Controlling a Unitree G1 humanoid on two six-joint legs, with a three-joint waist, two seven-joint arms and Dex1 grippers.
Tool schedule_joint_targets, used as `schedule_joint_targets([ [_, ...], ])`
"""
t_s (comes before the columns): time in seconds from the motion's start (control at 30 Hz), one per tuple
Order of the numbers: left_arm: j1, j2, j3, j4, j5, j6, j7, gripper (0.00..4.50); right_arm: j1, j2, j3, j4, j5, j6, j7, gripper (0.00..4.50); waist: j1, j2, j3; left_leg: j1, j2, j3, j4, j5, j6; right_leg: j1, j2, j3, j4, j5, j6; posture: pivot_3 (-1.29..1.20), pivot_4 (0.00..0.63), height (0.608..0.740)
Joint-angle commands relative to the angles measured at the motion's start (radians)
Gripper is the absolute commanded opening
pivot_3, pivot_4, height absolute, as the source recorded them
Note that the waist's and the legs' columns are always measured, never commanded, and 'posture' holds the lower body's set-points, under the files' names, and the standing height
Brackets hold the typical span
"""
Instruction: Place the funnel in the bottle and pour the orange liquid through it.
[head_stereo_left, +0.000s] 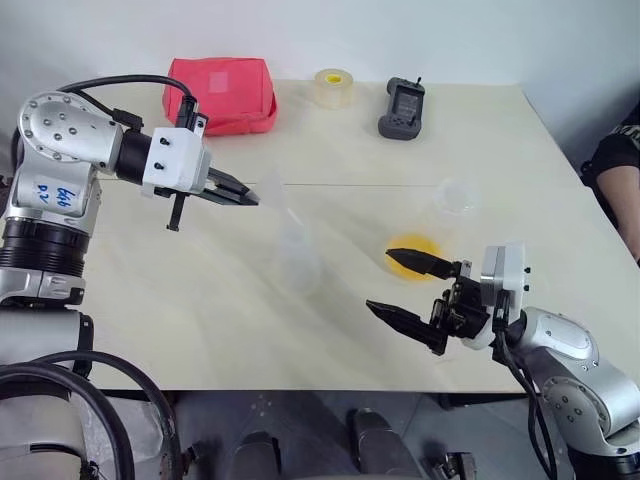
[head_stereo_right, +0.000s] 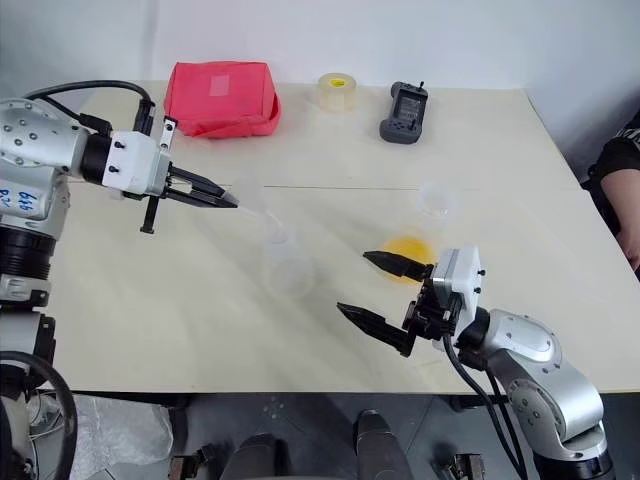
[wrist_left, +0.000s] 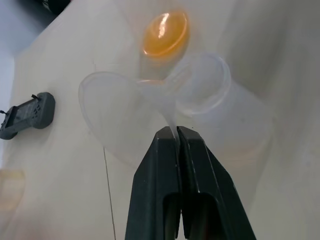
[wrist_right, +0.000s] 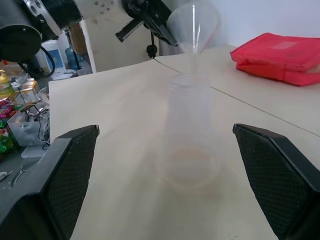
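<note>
Funnel placement is the step in hand. The funnel (wrist_right: 194, 22) is pinched at its rim by the shut jaws of the left gripper (head_stereo_left: 243, 194) and is held tilted in the air, its stem slanting down toward the mouth of the bottle (wrist_right: 190, 137) but, as far as can be judged, not yet seated in the neck. The bottle stands upright near the middle of the table (head_stereo_left: 200, 310). The orange liquid (head_stereo_left: 414, 254) is seen in a clear cup on the table, just behind the right gripper (head_stereo_left: 405, 285), whose jaws are spread wide and hold nothing; the bottle is framed between them at some distance.

Next, the funnel would need to be released, so that it settles into the neck. Only then would the cup need to be grasped and tipped over the funnel. A tilted stem could knock the light bottle over.
</note>
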Motion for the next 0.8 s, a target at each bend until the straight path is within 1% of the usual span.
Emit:
schedule_joint_targets([
  [0.03, -0.021, 0.034, -0.001, -0.043, -0.024, -0.010, -0.112, 0.03, -0.022, 0.006, -0.002, -0.011, -0.002, -0.013, -0.012, 4.50, 0.000, 0.000, 0.000, 0.000, 0.000, 0.000, 0.000, 0.000, 0.000, 0.000, 0.000, 0.000, 0.000, 0.000, 0.000, 0.00, 0.150, 0.740],
  [0.1, -0.021, 0.042, -0.011, -0.042, -0.017, -0.026, -0.112, 0.03, -0.033, 0.008, 0.002, -0.008, -0.003, -0.008, -0.016, 4.50, 0.000, 0.000, 0.000, 0.000, 0.000, 0.000, 0.000, 0.000, 0.000, 0.000, 0.000, 0.000, 0.000, 0.000, 0.000, 0.00, 0.150, 0.740],
  [0.27, -0.046, 0.051, -0.081, -0.036, -0.017, -0.079, -0.112, 0.03, -0.062, 0.011, 0.016, 0.004, -0.004, -0.002, -0.021, 4.50, 0.000, 0.000, 0.000, 0.000, 0.000, 0.000, 0.001, 0.000, 0.000, 0.000, 0.000, 0.000, 0.001, 0.000, 0.000, 0.00, 0.150, 0.740],
  [0.5, -0.111, 0.031, -0.175, -0.025, -0.037, -0.130, -0.112, 0.03, -0.086, 0.014, 0.025, 0.019, -0.009, 0.000, -0.019, 4.50, 0.000, 0.000, 0.000, 0.000, 0.000, 0.000, 0.001, 0.000, 0.000, 0.000, 0.000, 0.000, 0.001, 0.000, 0.000, 0.00, 0.150, 0.740],
  [0.6, -0.146, 0.018, -0.198, -0.017, -0.040, -0.120, -0.112, 0.64, -0.087, 0.015, 0.026, 0.016, -0.010, -0.002, -0.023, 4.50, 0.000, 0.000, 0.000, 0.000, 0.000, 0.000, 0.001, 0.000, 0.000, 0.000, 0.000, 0.000, 0.001, 0.000, 0.000, 0.00, 0.150, 0.740],
  [0.7, -0.172, -0.001, -0.186, -0.016, -0.054, -0.096, -0.112, 1.56, -0.084, 0.015, 0.022, 0.013, -0.010, -0.003, -0.030, 4.50, 0.000, 0.000, 0.000, 0.000, 0.000, 0.000, 0.001, 0.000, 0.000, 0.000, 0.000, 0.000, 0.001, 0.000, 0.000, 0.00, 0.150, 0.740],
  [0.8, -0.173, 0.005, -0.182, -0.033, -0.074, -0.062, -0.112, 2.50, -0.078, 0.014, 0.017, 0.007, -0.011, -0.003, -0.036, 4.50, -0.004, 0.000, 0.000, 0.000, 0.000, 0.000, 0.001, 0.000, 0.000, 0.000, 0.000, 0.000, 0.001, 0.000, 0.000, 0.00, 0.150, 0.740],
])
